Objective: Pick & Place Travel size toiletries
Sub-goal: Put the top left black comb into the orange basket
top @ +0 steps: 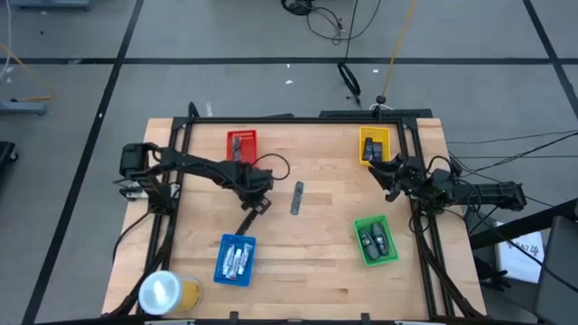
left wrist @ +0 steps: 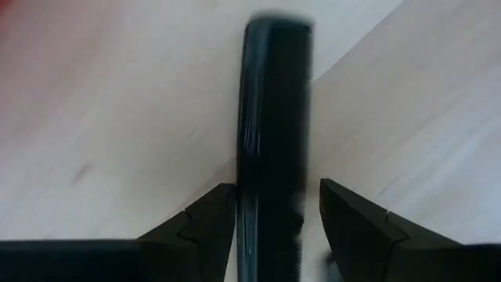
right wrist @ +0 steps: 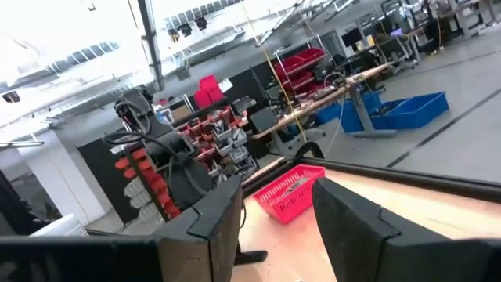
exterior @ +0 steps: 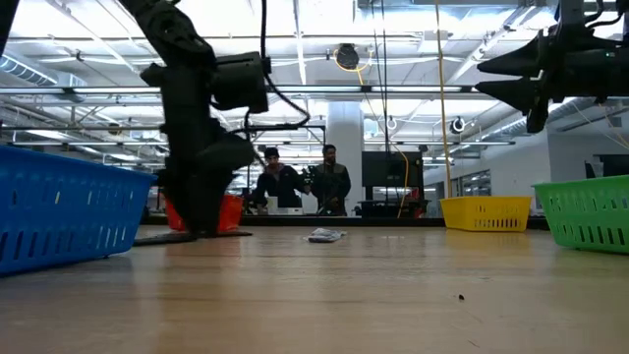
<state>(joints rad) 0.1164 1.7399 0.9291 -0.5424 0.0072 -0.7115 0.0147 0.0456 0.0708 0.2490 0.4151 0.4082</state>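
A slim dark stick (left wrist: 274, 102) lies flat on the wooden table (top: 316, 262), running from my left gripper (top: 256, 204) toward the near left. The gripper points down over one end of it. Its fingers are open, one on each long side of the stick (top: 248, 219). A grey wrapped toiletry (top: 297, 199) lies at the table's middle. My right gripper (top: 390, 171) is raised at the right edge, open and holding nothing (right wrist: 278, 227). My left gripper stands astride the stick's far end from above, with its fingers across the stick. One finger (left wrist: 215, 215) is right against the stick's long side, and I cannot tell whether it touches. A narrow gap shows at the other finger (left wrist: 344, 211). The stick lies on the table.
A blue tray (top: 236, 260) with white tubes sits near left and a green tray (top: 376, 241) with dark pieces near right. A red tray (top: 242, 145) stands far left and a yellow tray (top: 374, 144) far right. A yellowish tub stands at the near-left corner. People stand beyond the table (exterior: 305, 182).
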